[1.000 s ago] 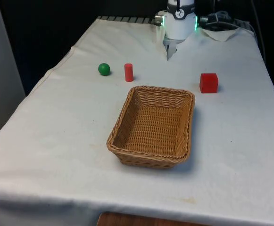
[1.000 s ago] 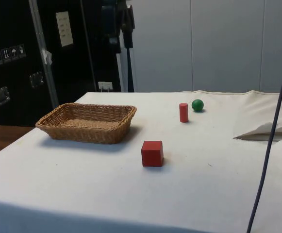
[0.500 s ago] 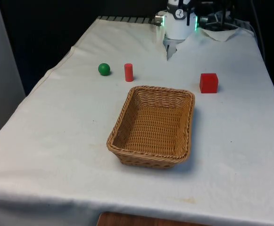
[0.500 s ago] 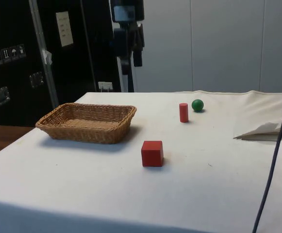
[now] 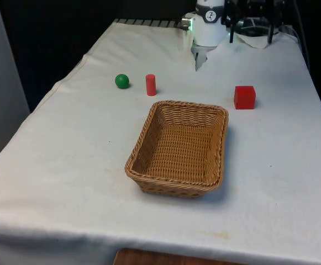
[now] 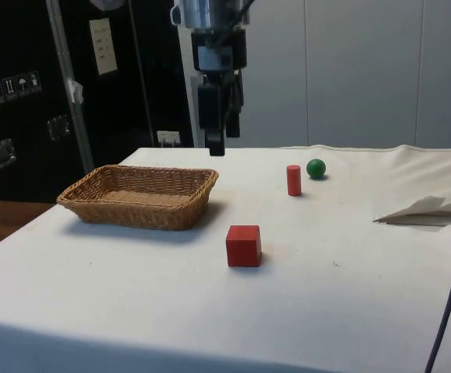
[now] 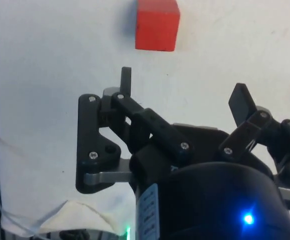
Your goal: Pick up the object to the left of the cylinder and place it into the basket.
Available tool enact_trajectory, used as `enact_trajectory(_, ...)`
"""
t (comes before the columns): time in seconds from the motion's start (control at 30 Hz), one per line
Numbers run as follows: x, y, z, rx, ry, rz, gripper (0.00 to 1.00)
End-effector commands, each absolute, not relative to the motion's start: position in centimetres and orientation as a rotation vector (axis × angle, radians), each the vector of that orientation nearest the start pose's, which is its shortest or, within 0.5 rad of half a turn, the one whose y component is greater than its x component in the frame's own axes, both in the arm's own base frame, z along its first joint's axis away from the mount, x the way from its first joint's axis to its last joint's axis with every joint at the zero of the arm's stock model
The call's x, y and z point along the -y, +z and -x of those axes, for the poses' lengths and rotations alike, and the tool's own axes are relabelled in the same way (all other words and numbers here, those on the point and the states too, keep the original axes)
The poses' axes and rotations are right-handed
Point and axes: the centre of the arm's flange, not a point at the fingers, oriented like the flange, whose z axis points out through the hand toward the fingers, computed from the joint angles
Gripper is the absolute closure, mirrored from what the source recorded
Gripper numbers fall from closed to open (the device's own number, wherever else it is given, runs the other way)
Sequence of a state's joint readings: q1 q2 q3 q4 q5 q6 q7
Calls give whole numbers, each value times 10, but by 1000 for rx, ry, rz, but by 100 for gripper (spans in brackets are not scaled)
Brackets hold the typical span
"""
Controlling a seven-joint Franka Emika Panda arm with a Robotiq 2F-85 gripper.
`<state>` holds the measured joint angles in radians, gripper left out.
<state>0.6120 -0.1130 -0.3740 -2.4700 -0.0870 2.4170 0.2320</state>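
On white cloth (image 5: 293,165), basket (image 5: 179,148), dark cabinets (image 6: 23,93)

No readable wording anywhere. On the dark cabinet (image 6: 23,101) in the side view, a pale sheet (image 6: 102,46) with lines of print too small to make out, and farther left a strip of small square pictogram stickers (image 6: 14,85), symbols unclear. Nothing legible on the table, basket or blocks.
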Motion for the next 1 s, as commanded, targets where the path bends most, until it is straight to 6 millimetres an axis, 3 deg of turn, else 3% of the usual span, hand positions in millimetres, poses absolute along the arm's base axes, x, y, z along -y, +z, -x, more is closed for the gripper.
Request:
enact_trajectory(0.0,-113,334,-457,108,-106,3154,0)
enact_trajectory(0.07,-113,334,-456,112,-87,3145,0)
enact_trajectory(0.3,-114,302,-457,97,-114,3162,0)
enact_trajectory(0.97,-120,234,-449,81,-92,3197,0)
